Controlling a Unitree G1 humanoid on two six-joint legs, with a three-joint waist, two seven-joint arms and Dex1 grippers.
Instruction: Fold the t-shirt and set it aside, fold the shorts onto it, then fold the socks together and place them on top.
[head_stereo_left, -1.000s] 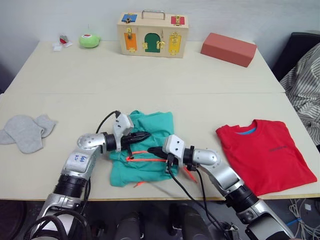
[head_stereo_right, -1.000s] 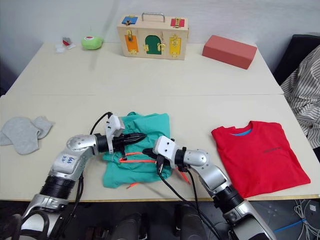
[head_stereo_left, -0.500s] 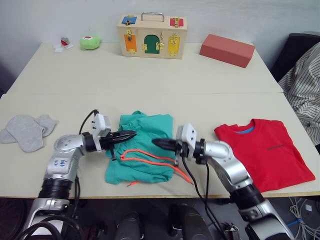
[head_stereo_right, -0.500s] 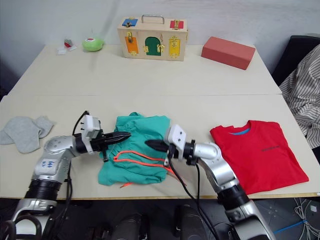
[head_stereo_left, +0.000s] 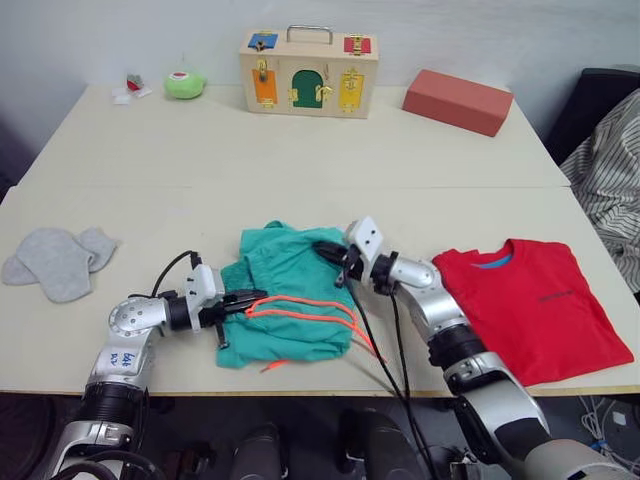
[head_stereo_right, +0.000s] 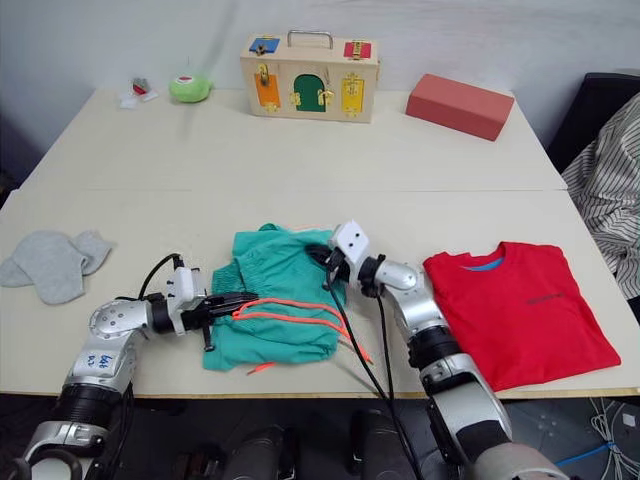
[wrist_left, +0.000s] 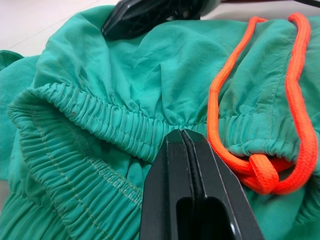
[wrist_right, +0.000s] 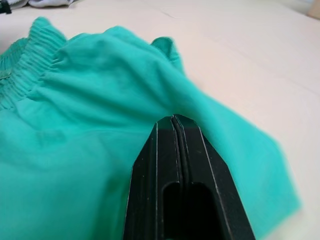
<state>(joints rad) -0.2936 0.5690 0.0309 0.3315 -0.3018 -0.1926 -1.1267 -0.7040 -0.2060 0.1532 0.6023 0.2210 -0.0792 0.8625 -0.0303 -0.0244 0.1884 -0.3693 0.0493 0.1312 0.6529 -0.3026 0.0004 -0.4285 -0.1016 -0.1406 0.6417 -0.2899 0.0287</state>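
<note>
The shorts (head_stereo_left: 288, 300), teal with a gathered waistband, lie bunched in the lower centre of the frame near the front edge of the worktop (head_stereo_left: 300, 160); an orange drawstring (head_stereo_left: 305, 312) loops across their lower half and trails off toward the right. The left hand (head_stereo_left: 252, 297) meets the shorts at their left edge, fingers pressed together with the tips against the waistband; whether cloth is caught between them is hard to tell from the wrist view. The right hand (head_stereo_left: 322, 249) sits at the upper right corner of the shorts, fingers likewise closed, tips on or in the teal cloth. The t-shirt (head_stereo_left: 530, 305), red with blue inside the collar, lies flat at the lower right of the frame, well apart from the shorts. The socks (head_stereo_left: 58, 261), light grey, lie overlapping at the left edge of the frame. Along the top of the frame stand a wooden latch box (head_stereo_left: 308, 70) at centre, a red block (head_stereo_left: 458, 100) to its right, and a green round object (head_stereo_left: 183, 84) at upper left. Striped fabric (head_stereo_left: 612, 170) shows at the right edge
</note>
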